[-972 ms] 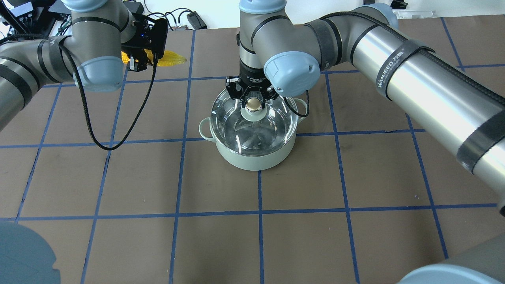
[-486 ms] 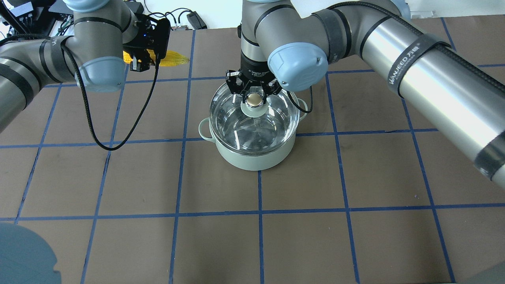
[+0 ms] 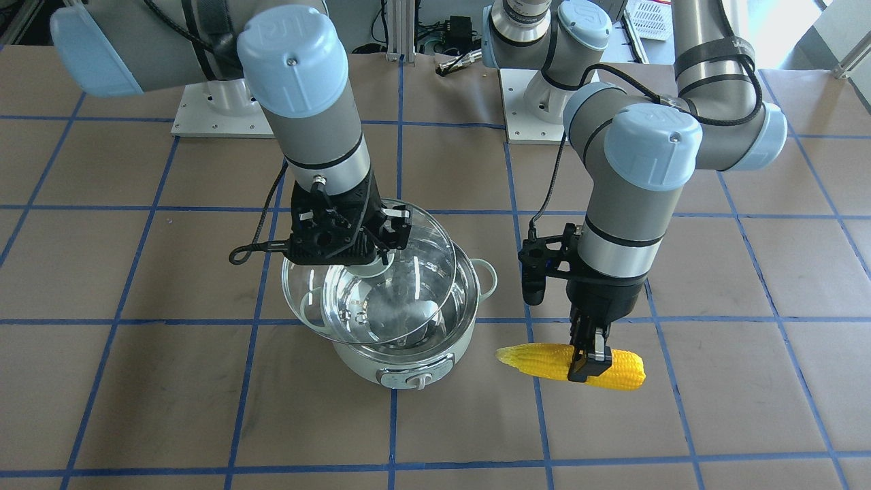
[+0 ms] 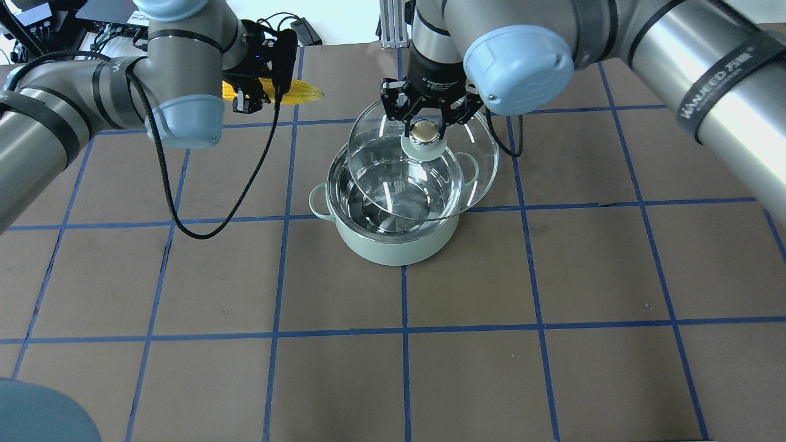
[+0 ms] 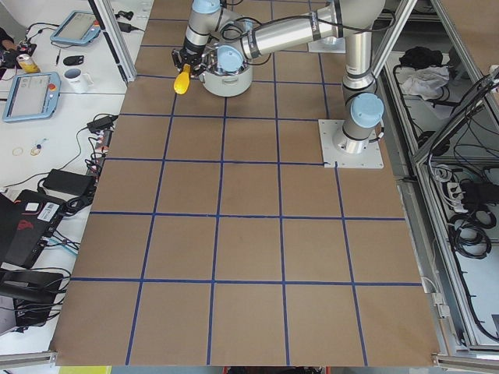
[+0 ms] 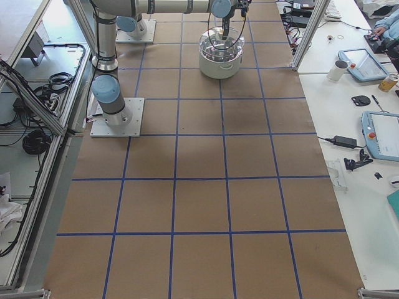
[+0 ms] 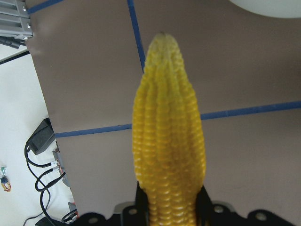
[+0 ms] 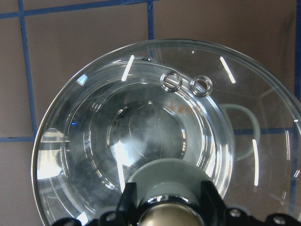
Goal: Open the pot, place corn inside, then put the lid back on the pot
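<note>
Right gripper (image 4: 424,124) pinched on cream ball knob (image 4: 423,132) of round clear glass lid (image 4: 470,169). Lid is raised and overlaps the far-right rim of the mint-green electric pot (image 4: 399,248). Left gripper (image 3: 589,355) clamps yellow corn cob (image 3: 534,358), aloft far-left of pot. Advice: carry the lid fully clear rightward, level, before the corn crosses the rim.
</note>
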{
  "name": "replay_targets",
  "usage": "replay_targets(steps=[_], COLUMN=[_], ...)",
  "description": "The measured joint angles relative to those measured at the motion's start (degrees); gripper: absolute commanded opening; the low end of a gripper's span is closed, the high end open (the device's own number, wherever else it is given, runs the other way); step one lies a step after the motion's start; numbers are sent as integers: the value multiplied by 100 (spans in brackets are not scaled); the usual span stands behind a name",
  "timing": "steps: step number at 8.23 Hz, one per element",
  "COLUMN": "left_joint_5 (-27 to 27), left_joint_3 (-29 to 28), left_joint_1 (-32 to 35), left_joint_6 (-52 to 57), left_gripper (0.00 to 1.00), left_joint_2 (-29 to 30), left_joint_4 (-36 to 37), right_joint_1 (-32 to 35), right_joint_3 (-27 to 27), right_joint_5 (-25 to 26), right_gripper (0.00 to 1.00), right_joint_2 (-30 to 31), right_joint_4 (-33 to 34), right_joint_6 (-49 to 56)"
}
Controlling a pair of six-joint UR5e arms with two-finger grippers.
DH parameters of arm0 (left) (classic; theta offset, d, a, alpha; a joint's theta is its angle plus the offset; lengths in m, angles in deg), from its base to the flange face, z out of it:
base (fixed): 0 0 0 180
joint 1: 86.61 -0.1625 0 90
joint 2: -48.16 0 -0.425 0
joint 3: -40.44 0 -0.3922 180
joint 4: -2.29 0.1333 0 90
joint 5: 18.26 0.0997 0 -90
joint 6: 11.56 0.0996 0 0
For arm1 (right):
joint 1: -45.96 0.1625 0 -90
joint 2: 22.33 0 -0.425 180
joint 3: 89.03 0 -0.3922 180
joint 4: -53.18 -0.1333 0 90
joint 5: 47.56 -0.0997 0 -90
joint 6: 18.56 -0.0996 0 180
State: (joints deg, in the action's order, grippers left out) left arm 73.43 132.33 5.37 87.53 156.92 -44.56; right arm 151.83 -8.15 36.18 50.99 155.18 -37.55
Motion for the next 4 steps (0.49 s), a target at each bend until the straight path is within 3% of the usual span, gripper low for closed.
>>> replay_targets(steps=[4], left_joint_5=[40], left_joint_3=[-4], left_joint_1=[809], left_joint_6=[-1407], left_gripper=[0], left_joint_2=[37], left_joint_4=[-14], right_joint_1=[-1118], right_joint_3=[-1], right_joint_5=[93], right_gripper=[17], right_joint_2=[605], right_joint_4=[-790], right_joint_6=[1236])
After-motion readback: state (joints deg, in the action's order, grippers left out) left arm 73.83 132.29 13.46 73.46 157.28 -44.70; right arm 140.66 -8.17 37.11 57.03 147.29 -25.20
